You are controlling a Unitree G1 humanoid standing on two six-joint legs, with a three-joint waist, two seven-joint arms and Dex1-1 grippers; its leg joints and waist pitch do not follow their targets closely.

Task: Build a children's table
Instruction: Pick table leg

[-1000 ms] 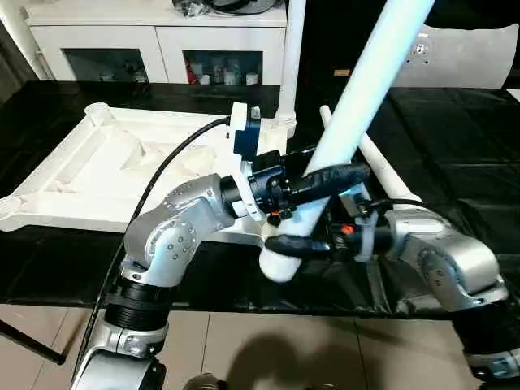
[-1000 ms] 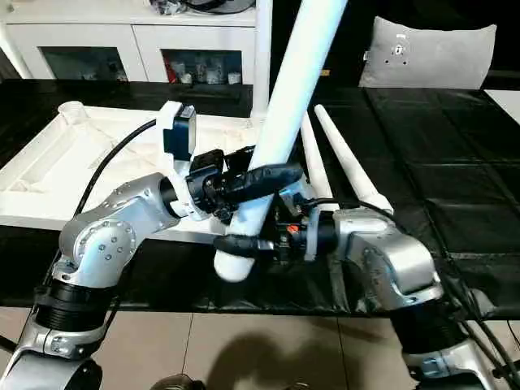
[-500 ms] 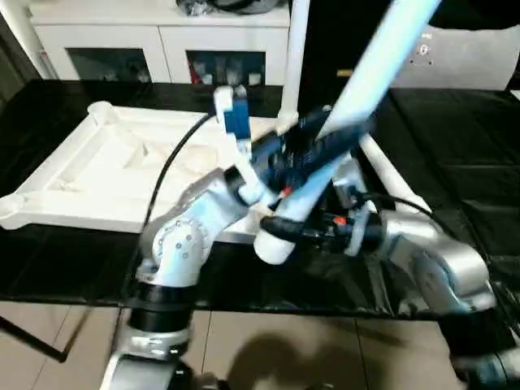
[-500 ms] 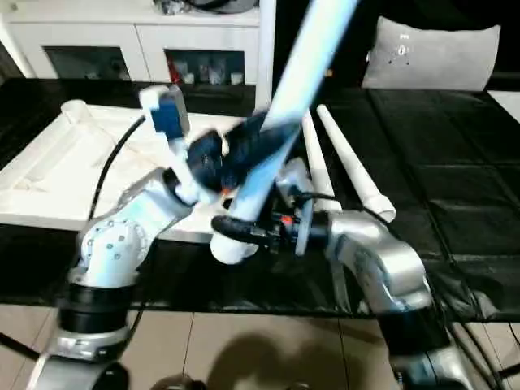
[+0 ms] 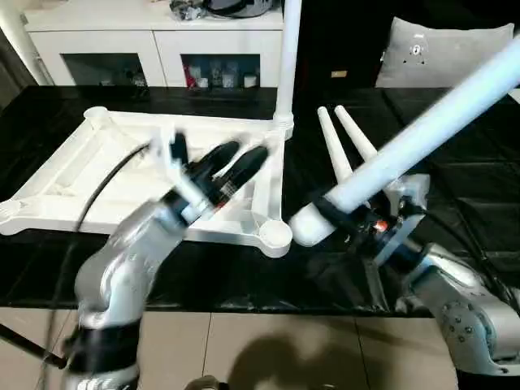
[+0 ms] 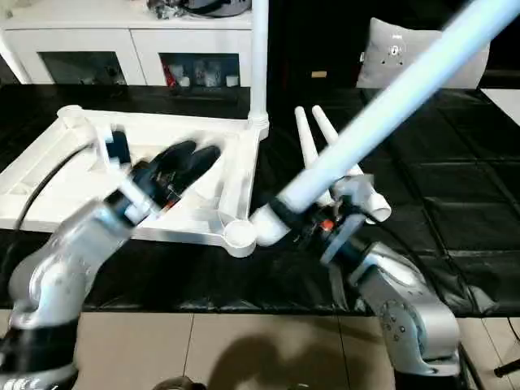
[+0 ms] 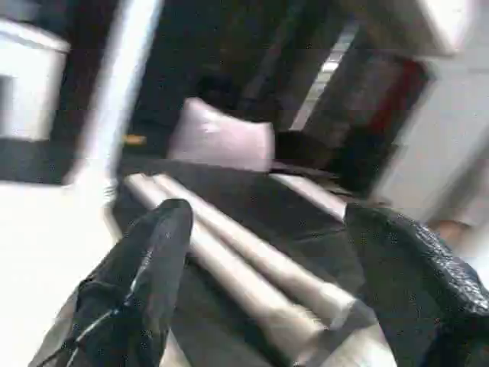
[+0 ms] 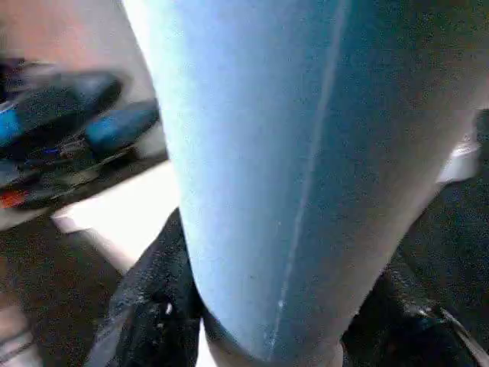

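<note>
The white table top [image 5: 73, 175] lies upside down on the black table, ribs up. One leg [image 5: 286, 57] stands upright in its far right corner socket. My right gripper [image 5: 327, 210] is shut on another white leg [image 5: 422, 130] near its thick end. That leg slants up to the right, and its thick end hangs just right of the near right corner socket [image 5: 275, 234]. My left gripper [image 5: 240, 159] is open over the top's right side, holding nothing. In the left wrist view its fingers [image 7: 145, 283] stand wide apart. Two more legs [image 5: 345, 146] lie side by side on the black table.
White cabinets [image 5: 154, 57] with glass doors stand behind the table. A grey cushion [image 5: 443, 49] sits at the back right. The black table's front edge [image 5: 244, 301] runs just below the arms, with tiled floor beneath.
My left gripper has let go of the leg, opened and swung left over the table top. The leg, still in my right gripper, has tilted to the right, its thick end now beside the corner socket.
</note>
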